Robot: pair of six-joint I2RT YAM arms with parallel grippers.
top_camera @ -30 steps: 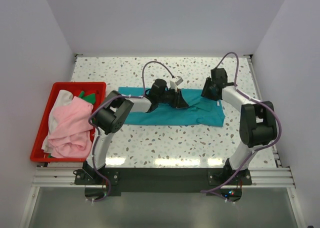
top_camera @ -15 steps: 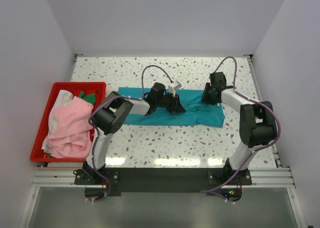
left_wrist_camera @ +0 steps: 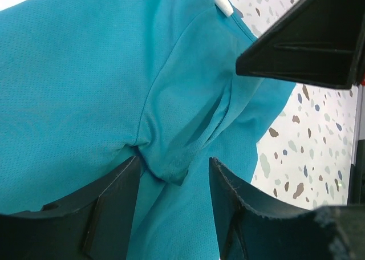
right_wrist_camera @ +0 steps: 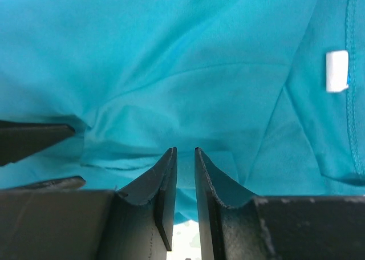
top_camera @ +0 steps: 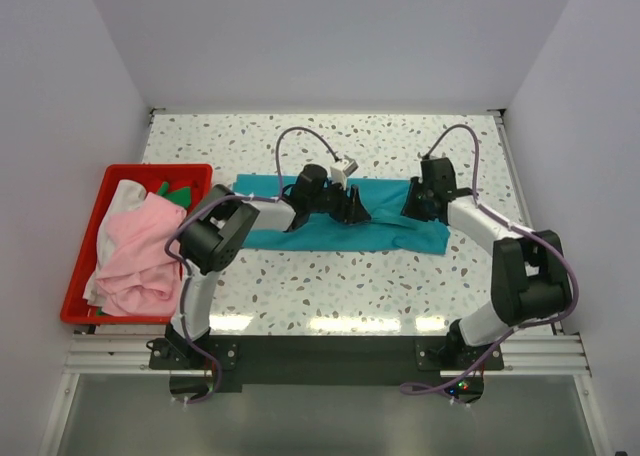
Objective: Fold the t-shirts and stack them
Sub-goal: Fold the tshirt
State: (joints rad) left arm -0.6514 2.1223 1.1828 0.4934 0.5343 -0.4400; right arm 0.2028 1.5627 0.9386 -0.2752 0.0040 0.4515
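The teal t-shirt (top_camera: 385,234) lies spread across the middle of the table, partly folded lengthwise. My left gripper (top_camera: 355,209) is low over its middle; in the left wrist view (left_wrist_camera: 174,160) the jaws stand apart around a small bunched fold of teal cloth (left_wrist_camera: 171,157). My right gripper (top_camera: 414,205) is at the shirt's right part; in the right wrist view (right_wrist_camera: 185,150) the jaws are nearly together with teal cloth (right_wrist_camera: 171,60) lying beyond the tips. A light pink shirt (top_camera: 140,251), a white piece (top_camera: 125,196) and a dark green piece (top_camera: 176,191) lie in the bin.
The red plastic bin (top_camera: 110,170) stands at the table's left edge. White walls close in the left, back and right sides. A white label (right_wrist_camera: 336,70) sits near the shirt's collar seam. Speckled tabletop (top_camera: 330,281) shows in front of the shirt.
The right gripper has moved slightly towards the front of the table, and the left gripper has opened. The shirt's far edge still lies about where it did.
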